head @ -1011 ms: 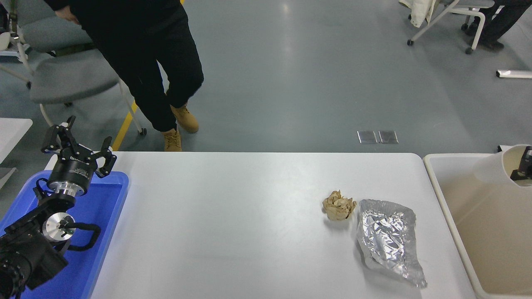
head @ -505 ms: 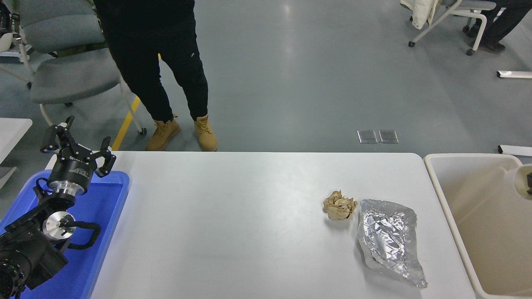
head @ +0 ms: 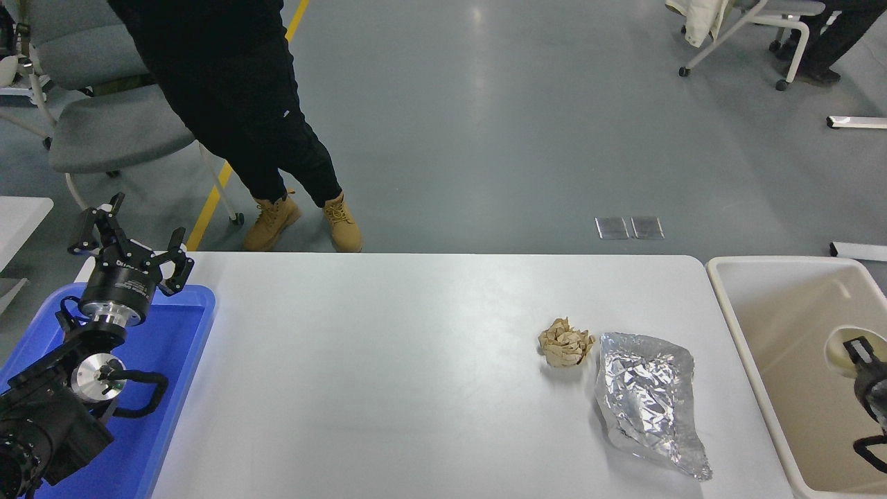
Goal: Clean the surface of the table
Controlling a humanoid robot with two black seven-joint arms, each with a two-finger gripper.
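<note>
**Right gripper half out of view over the bin, two scraps on the table**

The right gripper (head: 861,352) entered at the right edge of the head view, over the beige bin (head: 776,326). Only a black finger and part of the wrist showed; the rest was cut off by the frame edge, so whether it was spread or closed could not be told. A pale rounded object (head: 837,343) sat right against that finger inside the bin, partly covered by it and too unclear to name; whether the gripper held it could not be told either.

To the left of that gripper, beyond the bin's wall, lay the table surface (head: 388,374), white and wide, its near edge cut off at the bottom of the view. Nearest the gripper on it was a crumpled sheet of silver foil (head: 648,402); just beyond the foil, farther from the gripper, sat a crumpled brown paper ball (head: 566,342), close beside the foil.

Well apart, at the far left, the left gripper (head: 132,253) was parked above the far end of the blue tray (head: 173,360) with its fingers spread and nothing between them. Its arm hid much of the tray.

A person (head: 235,104) in black clothes and tan boots stood at the table's far side, cut off at the top.
</note>
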